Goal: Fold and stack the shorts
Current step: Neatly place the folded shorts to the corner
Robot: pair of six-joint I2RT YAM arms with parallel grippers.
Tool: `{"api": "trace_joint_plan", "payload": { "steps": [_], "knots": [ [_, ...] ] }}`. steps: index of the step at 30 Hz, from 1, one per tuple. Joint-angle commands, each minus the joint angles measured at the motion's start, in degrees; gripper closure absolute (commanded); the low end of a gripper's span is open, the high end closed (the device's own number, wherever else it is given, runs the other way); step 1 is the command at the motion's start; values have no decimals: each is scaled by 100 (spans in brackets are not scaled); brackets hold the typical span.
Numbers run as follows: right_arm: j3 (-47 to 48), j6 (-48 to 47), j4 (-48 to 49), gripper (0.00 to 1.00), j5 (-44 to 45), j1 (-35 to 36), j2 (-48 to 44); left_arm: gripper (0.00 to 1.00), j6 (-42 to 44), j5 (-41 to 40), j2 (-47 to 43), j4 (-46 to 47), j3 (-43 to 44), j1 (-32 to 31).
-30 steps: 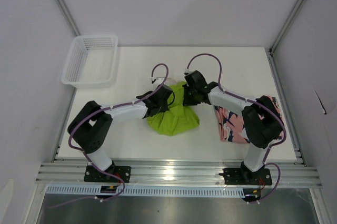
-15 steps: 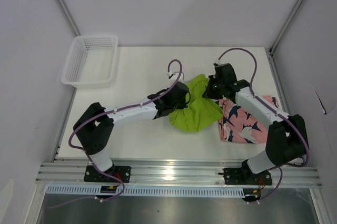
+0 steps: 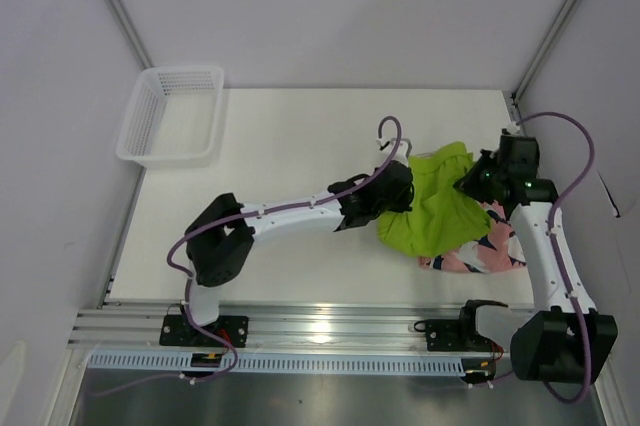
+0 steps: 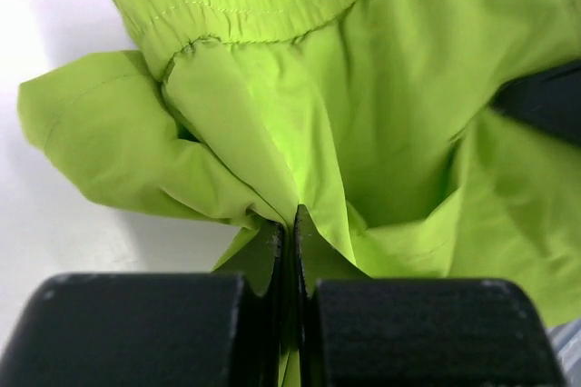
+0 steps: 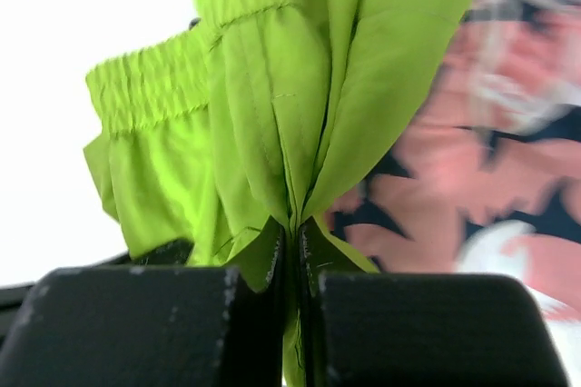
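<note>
Lime-green shorts (image 3: 435, 216), clamped in left gripper (image 3: 404, 192) and right gripper (image 3: 468, 183), are now shifted rightwards over the coral-pink shorts (image 3: 495, 254) at the desk's right edge; stacking is neared.

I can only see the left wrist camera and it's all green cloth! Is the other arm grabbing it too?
Observer: Yes. The right end effector is shut on a bunched fold of the green shorts, on the side opposite yours.
Kid: What's underneath?
Observer: The pink shorts lie near the table's right edge. From the top view the green pair overlaps their left part.
Kid: Anything else on the table?
Observer: A white basket sits at the far left corner, well apart from both pairs.
</note>
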Motion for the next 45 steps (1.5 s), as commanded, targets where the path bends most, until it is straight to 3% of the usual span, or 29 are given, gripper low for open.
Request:
{"api": "trace_joint_plan", "payload": {
  "steps": [1, 6, 13, 30, 31, 32, 34, 35, 36, 37, 39, 40, 45],
  "knots": [
    [-74, -211, -217, 100, -335, -694, -280, 100, -6, 187, 339, 528, 460, -253],
    [-152, -518, -349, 100, -774, -1853, -272, 100, 20, 187, 867, 529, 1198, -534],
    [-530, -739, -94, 100, -1038, -2724, -211, 100, 187, 134, 1403, 1065, 1499, -824],
    [-1032, -493, 1154, 100, -933, -3649, 694, 99, 46, -200, 2090, 907, 1578, -1027],
    [-1032, -467, 1172, 97, -880, -3666, 729, 96, 46, -217, 2072, 898, 1534, -1027],
    [-1014, -449, 1154, 83, -871, -3719, 817, 91, 46, -226, 2011, 828, 1429, -1018],
    [-935, -405, 1093, 73, -880, -3780, 879, 46, -85, -524, 1853, 610, 1219, -1001],
    [-883, -379, 1049, 63, -706, -3798, 896, 33, -103, -612, 1600, 617, 983, -966],
    [-769, -361, 962, 57, -574, -3798, 888, 13, -129, -691, 1458, 634, 876, -939],
    [-681, -309, 900, 54, -433, -3789, 862, 4, -112, -692, 1317, 634, 666, -896],
    [-505, -203, 664, 39, 100, -3728, 748, 1, -68, -709, 958, 486, 497, -738],
    [-365, -55, 601, 26, 287, -3676, 669, 1, -59, -727, 843, 380, 514, -676],
    [-48, 114, 609, 21, 605, -3202, 98, 1, 64, -999, 52, -331, 121, -342]
  ]
}}
